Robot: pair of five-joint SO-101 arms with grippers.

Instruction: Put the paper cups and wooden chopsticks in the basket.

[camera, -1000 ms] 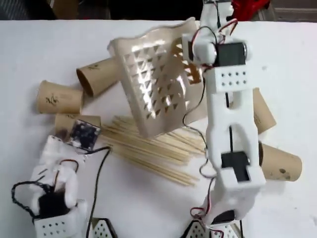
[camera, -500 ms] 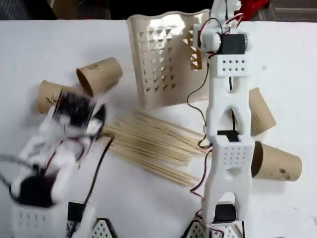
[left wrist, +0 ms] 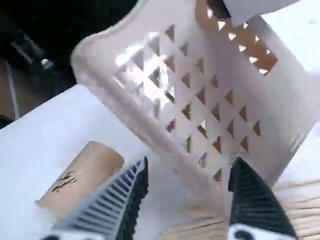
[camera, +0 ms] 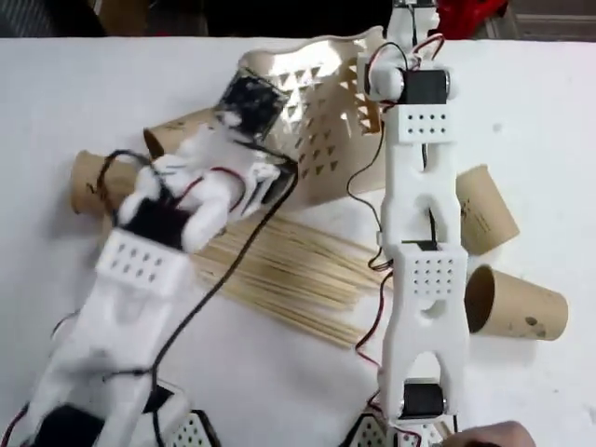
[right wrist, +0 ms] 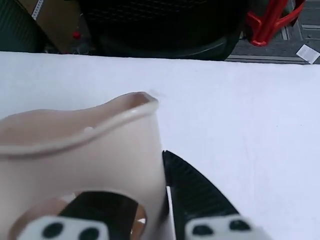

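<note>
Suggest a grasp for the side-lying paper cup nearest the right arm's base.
Take the paper cup across its middle, coming down from above to pinch its two long sides. It lies on its side, mouth toward the right arm holding the basket, so a side approach would probably roll it.

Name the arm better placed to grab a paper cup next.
Left, probably. The left tool is open with a paper cup close beside it, while the right tool is shut on the basket wall.

One basket (camera: 326,102), one chopstick heap (camera: 289,270), seemingly five paper cups (camera: 517,303)
</note>
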